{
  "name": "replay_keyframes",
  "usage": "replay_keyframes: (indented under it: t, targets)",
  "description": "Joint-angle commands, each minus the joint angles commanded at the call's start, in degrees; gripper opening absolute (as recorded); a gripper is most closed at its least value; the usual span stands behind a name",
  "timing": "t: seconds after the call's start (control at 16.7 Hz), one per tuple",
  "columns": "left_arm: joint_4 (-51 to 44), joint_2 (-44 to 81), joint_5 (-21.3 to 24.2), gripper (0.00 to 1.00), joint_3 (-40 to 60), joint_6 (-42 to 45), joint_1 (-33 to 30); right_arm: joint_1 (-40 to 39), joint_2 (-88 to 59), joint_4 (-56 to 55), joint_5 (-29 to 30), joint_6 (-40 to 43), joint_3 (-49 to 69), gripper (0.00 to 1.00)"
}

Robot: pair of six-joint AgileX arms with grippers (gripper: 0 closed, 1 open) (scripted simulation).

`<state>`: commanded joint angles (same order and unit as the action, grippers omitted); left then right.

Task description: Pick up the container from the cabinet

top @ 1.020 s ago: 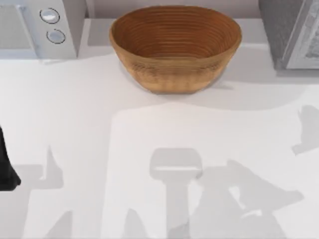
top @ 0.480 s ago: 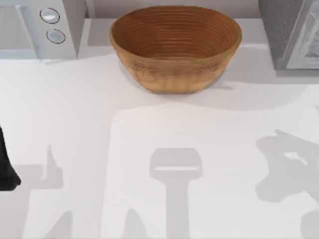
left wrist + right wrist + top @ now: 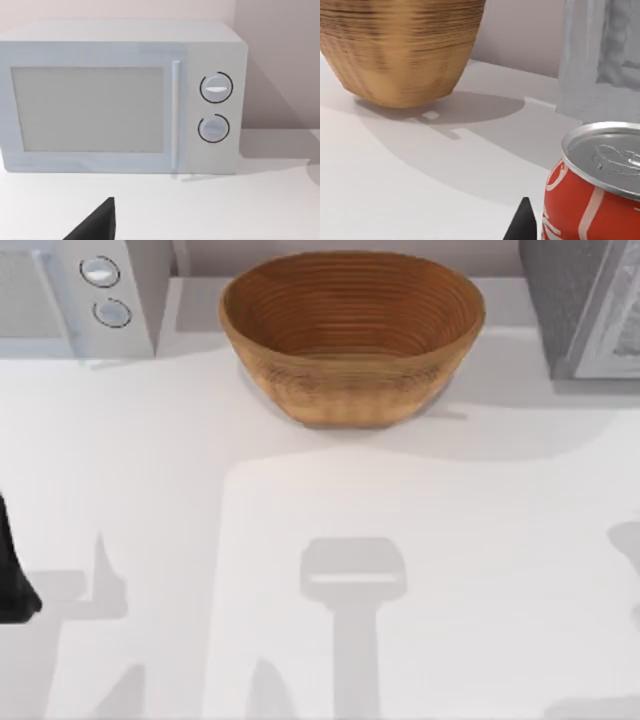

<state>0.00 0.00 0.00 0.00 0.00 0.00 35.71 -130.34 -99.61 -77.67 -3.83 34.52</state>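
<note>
The container is a red soda can (image 3: pixel 590 195) with a silver top, standing upright very close in the right wrist view. A dark part of my right gripper (image 3: pixel 522 224) shows right beside the can; whether it touches the can cannot be told. The grey cabinet (image 3: pixel 580 305) stands at the table's back right, and its front (image 3: pixel 600 55) rises behind the can. My left arm (image 3: pixel 10 575) is parked at the table's left edge, and a dark part of its gripper (image 3: pixel 95 225) shows in front of the microwave.
A large woven brown basket (image 3: pixel 352 335) sits at the back middle of the white table (image 3: pixel 320 520), also seen as the basket (image 3: pixel 400 50) to the can's side. A white microwave (image 3: pixel 80 295) with two round knobs stands at the back left.
The right arm's shadow has slid across the table from the front middle to the right edge of the top view. The left arm has not moved.
</note>
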Motion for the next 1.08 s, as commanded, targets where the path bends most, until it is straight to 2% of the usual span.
replay_keyframes:
  t: [0.36,0.42,0.78,1.02,1.08]
  targets:
    - [0.0,0.0,0.0,1.00,0.0,0.0,0.0,0.4,-1.4,-1.1,-0.8,-0.1,0.4,0.00]
    - [0.0,0.0,0.0,1.00,0.0,0.0,0.0,0.2,-5.6,0.3,-0.6,-0.1,2.0,0.00]
    - [0.0,0.0,0.0,1.00,0.0,0.0,0.0,-4.0,-3.0,0.1,3.5,1.1,1.9,0.00]
    - [0.0,0.0,0.0,1.00,0.0,0.0,0.0,-4.1,-2.9,0.1,3.7,1.2,1.9,0.00]
    - [0.0,0.0,0.0,1.00,0.0,0.0,0.0,-4.1,-2.9,0.1,3.7,1.2,1.9,0.08]
